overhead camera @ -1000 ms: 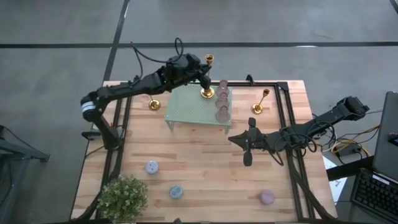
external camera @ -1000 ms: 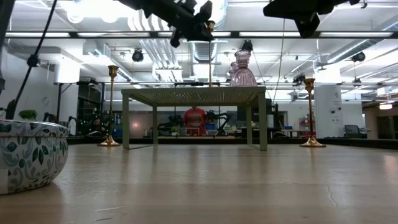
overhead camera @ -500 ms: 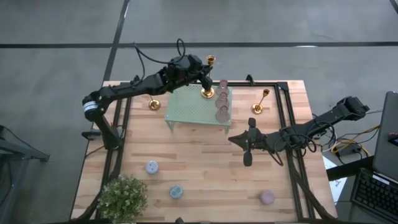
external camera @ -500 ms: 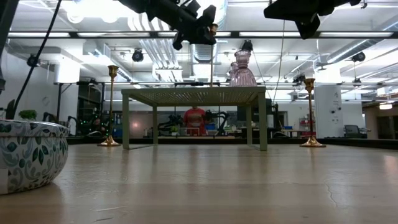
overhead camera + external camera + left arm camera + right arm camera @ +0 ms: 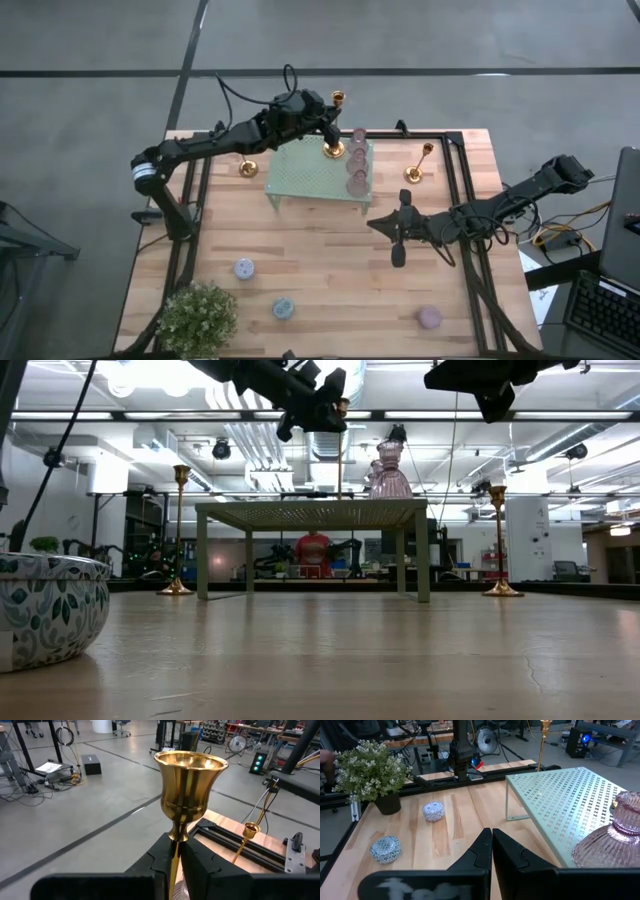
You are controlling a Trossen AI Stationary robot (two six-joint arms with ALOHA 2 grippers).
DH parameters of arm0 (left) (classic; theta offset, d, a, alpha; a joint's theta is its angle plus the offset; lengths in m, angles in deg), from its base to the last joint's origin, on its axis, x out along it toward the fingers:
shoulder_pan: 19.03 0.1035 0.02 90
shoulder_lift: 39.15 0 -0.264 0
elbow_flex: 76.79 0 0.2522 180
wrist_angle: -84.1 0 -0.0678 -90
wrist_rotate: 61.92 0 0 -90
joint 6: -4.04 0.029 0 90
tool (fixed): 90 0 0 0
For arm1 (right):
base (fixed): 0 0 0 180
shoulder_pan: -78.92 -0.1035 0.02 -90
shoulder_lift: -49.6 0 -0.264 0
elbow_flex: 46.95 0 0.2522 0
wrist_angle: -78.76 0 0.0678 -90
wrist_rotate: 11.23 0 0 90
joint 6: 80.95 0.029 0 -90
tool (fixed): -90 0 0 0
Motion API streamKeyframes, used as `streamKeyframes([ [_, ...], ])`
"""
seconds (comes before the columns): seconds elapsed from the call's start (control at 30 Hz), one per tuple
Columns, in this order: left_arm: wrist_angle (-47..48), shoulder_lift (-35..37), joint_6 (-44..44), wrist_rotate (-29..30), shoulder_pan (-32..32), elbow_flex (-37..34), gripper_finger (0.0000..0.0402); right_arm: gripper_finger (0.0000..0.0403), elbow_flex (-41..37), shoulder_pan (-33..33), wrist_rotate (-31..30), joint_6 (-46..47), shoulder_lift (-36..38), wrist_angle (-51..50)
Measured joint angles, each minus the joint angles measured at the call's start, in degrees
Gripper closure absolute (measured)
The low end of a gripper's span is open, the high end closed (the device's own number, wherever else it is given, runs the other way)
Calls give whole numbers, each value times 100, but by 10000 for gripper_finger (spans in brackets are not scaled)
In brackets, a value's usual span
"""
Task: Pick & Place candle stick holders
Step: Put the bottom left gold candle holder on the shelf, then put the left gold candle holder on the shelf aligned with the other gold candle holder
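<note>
Three gold candlesticks (image 5: 334,148), one clenched in left gripper (image 5: 328,118) jaws, right gripper (image 5: 398,232) jaws closed empty.

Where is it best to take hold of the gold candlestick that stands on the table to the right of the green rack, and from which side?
Grip the gold candlestick at mid-stem, coming level from its right, the side away from the green rack. It stands upright, its stem is slim, and the flared cup and round base should stop any slipping.

Three slim gold candlesticks stand upright near the worktop's far edge: one (image 5: 334,148) on the green rack (image 5: 300,172), pinched by the left claw (image 5: 328,118), the others (image 5: 248,167) (image 5: 420,162) flanking the rack. Pink cups (image 5: 357,166) line the rack's right edge. Three pastel tins (image 5: 244,268) (image 5: 284,308) (image 5: 429,317) sit near the near edge.
</note>
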Motion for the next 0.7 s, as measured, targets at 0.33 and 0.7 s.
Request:
streamKeyframes([
  [0.33,210,-24,88,-67,4,-34,340,394,0,0,0,-2,0,-2],
  [0.7,845,79,190,-175,-25,-33,269,394,-9,0,0,-2,0,-6],
])
